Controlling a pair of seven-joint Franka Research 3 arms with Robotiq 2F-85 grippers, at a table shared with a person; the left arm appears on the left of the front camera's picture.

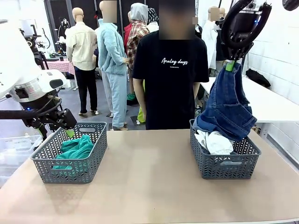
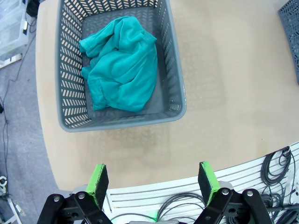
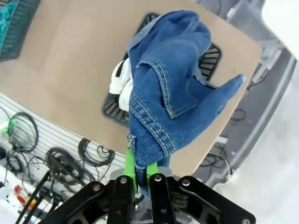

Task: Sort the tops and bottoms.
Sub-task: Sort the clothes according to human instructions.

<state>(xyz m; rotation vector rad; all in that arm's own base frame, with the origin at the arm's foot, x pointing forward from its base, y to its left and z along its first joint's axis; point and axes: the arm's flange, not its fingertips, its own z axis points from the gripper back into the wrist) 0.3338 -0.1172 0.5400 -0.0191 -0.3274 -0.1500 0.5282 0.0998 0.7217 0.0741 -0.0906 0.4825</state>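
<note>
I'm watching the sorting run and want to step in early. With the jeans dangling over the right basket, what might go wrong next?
The right claw pinches only a small edge of the jeans, so they might slip early. Their lower end drapes over the right basket's back rim, so on release part may hang outside. The white garment already takes up part of that basket, so the pile may spill.

Teal-green top (image 2: pixel 120 65) in a grey lattice-patterned basket (image 2: pixel 174 70); darker-blue denim (image 1: pixel 230 105) with yellow stitching; white garment (image 1: pixel 217 142); tan table (image 1: pixel 149 186); green-padded black fingers (image 2: pixel 97 181).
</note>
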